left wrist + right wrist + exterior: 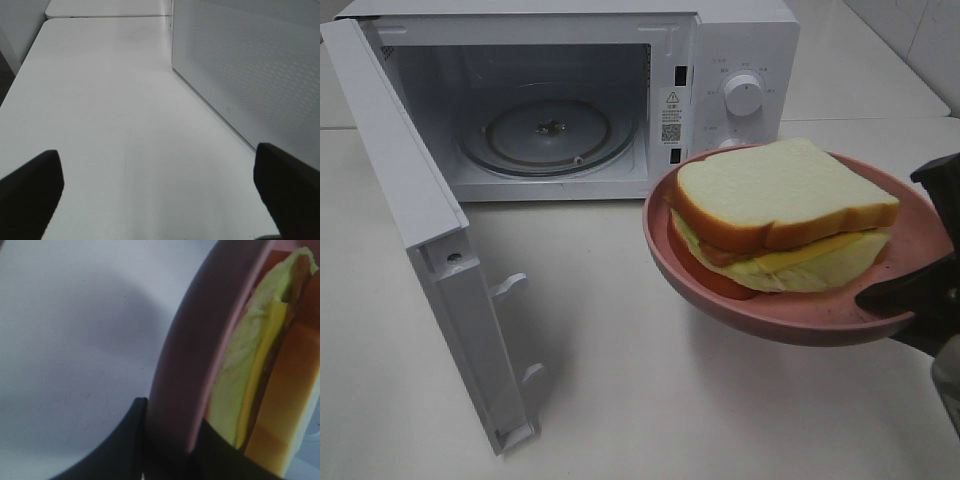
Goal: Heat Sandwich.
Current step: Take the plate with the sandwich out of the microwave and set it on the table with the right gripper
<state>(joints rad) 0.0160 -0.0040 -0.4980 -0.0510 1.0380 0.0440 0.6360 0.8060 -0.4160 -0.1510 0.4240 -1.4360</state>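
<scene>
The sandwich (785,215), thick white bread with tan crust, yellow cheese and pale green filling, lies on a round pink plate (790,325). The plate hangs above the table, right of the microwave's opening. My right gripper (910,300) is shut on the plate's right rim. In the right wrist view the dark fingers (120,450) clamp the pink plate rim (185,365), with the sandwich (260,390) just past it. My left gripper (160,195) is open over bare table, nothing between its fingers. It does not show in the exterior view.
The white microwave (740,60) stands at the back with its door (420,230) swung wide open toward the front left. A glass turntable (548,130) lies inside the cavity. The microwave's side wall (250,65) is close beside the left gripper.
</scene>
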